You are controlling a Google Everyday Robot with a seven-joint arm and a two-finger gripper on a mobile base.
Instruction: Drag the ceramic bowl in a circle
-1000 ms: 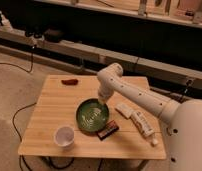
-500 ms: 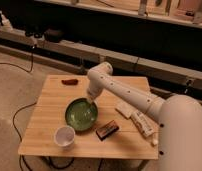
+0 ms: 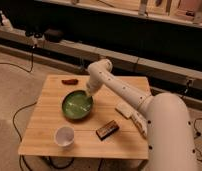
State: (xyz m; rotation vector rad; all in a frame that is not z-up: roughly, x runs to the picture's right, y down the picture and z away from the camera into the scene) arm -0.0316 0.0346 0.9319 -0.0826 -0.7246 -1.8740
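1. Since half a second ago the bowl [image 3: 76, 106] has slid left and slightly toward the far side of the table [image 3: 41, 127], and the gripper [image 3: 88, 94] has gone with it.
2. That bowl is held tilted, its pale inside showing.
3. At the bowl's far-right rim the gripper comes down from the arm; I cannot tell whether it is clamping the rim or only pressing on it.
4. From the gripper, the bowl's middle lies to the front-left. Being round, the bowl has no long axis, so the pull direction alone matters.
5. Continuing the circle likely means curving toward the back.
6. Front-left of the bowl stands a white cup [image 3: 64, 135], near but apart; that arc leads away from it.
7. Front-right of the bowl lies a dark bar [image 3: 107, 129], and near the table's far edge a small brown thing [image 3: 69, 81].
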